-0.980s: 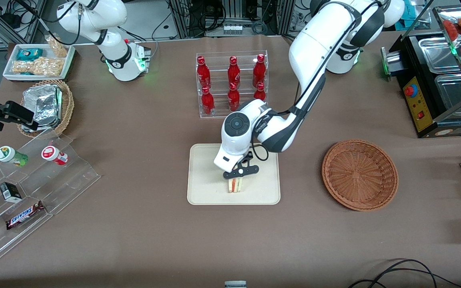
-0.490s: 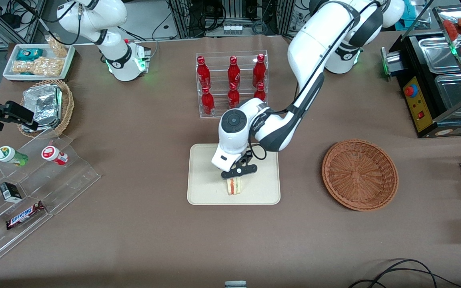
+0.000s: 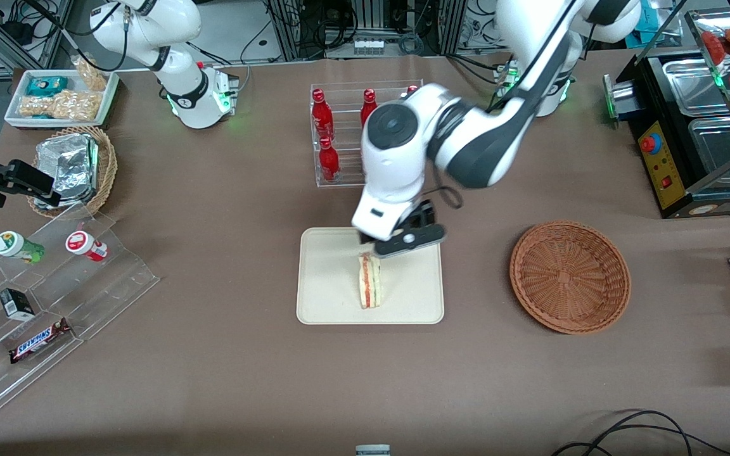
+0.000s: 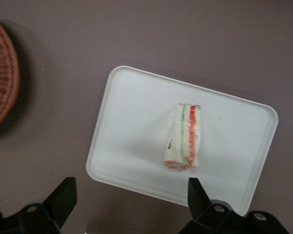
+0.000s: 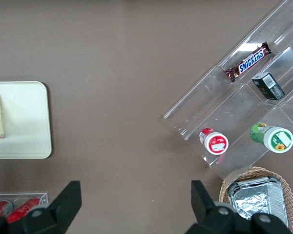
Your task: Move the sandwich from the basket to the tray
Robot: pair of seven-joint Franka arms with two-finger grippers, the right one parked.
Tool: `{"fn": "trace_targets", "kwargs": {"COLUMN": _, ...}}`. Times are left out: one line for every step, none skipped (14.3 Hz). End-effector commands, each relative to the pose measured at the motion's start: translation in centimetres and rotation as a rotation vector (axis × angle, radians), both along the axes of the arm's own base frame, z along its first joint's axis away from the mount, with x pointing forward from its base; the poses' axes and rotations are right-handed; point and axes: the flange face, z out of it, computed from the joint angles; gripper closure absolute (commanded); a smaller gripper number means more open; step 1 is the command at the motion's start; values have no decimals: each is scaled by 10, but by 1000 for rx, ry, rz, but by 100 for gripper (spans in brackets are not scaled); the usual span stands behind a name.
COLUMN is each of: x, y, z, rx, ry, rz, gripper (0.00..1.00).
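Front view, read from the parked arm's end across: a clear acrylic stepped stand point(image 3: 54, 278) holds a Snickers bar point(image 3: 38, 340) and small lidded cups, then comes the cream-beige tray point(image 3: 327, 304), smooth and matte with rounded corners and a low rim, and then, toward the working arm's end, the reddish-brown wicker basket point(image 3: 569, 276), round, shallow and coarsely woven, with nothing in it. The sandwich point(image 3: 370, 280) stands on edge on the tray, a pale wedge with a red and a green filling stripe showing between the bread slices; the wrist view suggests a thin clear wrap with a small label on the sandwich point(image 4: 184, 138). It looks light, soft and easily crushed, so any regrasp would best pinch the two flat bread faces lightly near the middle, not the filling edge, and the film may be a little slippery. The hand point(image 3: 403, 239) hangs above the tray's edge farther from the front camera, clear of the sandwich, its fingers point(image 4: 62, 197) spread wide and holding nothing. By appearances the placement is done. A rack of red bottles point(image 3: 327, 136) stands farther back on the brown worktop point(image 3: 213, 392).
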Motion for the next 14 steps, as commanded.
{"fn": "trace_targets", "kwargs": {"x": 0, "y": 57, "z": 11, "rx": 51, "ry": 42, "rz": 42, "gripper": 0}}
{"fn": "trace_targets", "kwargs": {"x": 4, "y": 83, "z": 11, "rx": 41, "ry": 56, "rz": 80, "gripper": 0}}
{"fn": "trace_targets", "kwargs": {"x": 4, "y": 104, "z": 9, "rx": 37, "ry": 60, "rz": 100, "gripper": 0}}
{"fn": "trace_targets", "kwargs": {"x": 1, "y": 117, "z": 5, "rx": 46, "ry": 72, "rz": 74, "gripper": 0}}
{"fn": "trace_targets", "kwargs": {"x": 1, "y": 139, "z": 3, "rx": 56, "ry": 91, "rz": 47, "gripper": 0}}
{"fn": "trace_targets", "kwargs": {"x": 0, "y": 162, "z": 4, "rx": 65, "ry": 104, "rz": 21, "gripper": 0}}
{"fn": "trace_targets", "kwargs": {"x": -3, "y": 179, "z": 6, "rx": 72, "ry": 111, "rz": 11, "gripper": 0}}
{"fn": "trace_targets", "kwargs": {"x": -3, "y": 203, "z": 11, "rx": 78, "ry": 119, "rz": 7, "gripper": 0}}
{"fn": "trace_targets", "kwargs": {"x": -4, "y": 226, "z": 13, "rx": 82, "ry": 128, "rz": -10, "gripper": 0}}
{"fn": "trace_targets", "kwargs": {"x": -8, "y": 248, "z": 16, "rx": 88, "ry": 143, "rz": -47, "gripper": 0}}
{"fn": "trace_targets", "kwargs": {"x": -13, "y": 266, "z": 17, "rx": 94, "ry": 159, "rz": -76, "gripper": 0}}
{"fn": "trace_targets", "kwargs": {"x": -16, "y": 286, "z": 22, "rx": 97, "ry": 169, "rz": -83, "gripper": 0}}
{"fn": "trace_targets", "kwargs": {"x": -18, "y": 305, "z": 29, "rx": 98, "ry": 179, "rz": -97, "gripper": 0}}
{"fn": "trace_targets", "kwargs": {"x": -20, "y": 319, "z": 35, "rx": 99, "ry": 199, "rz": -120, "gripper": 0}}
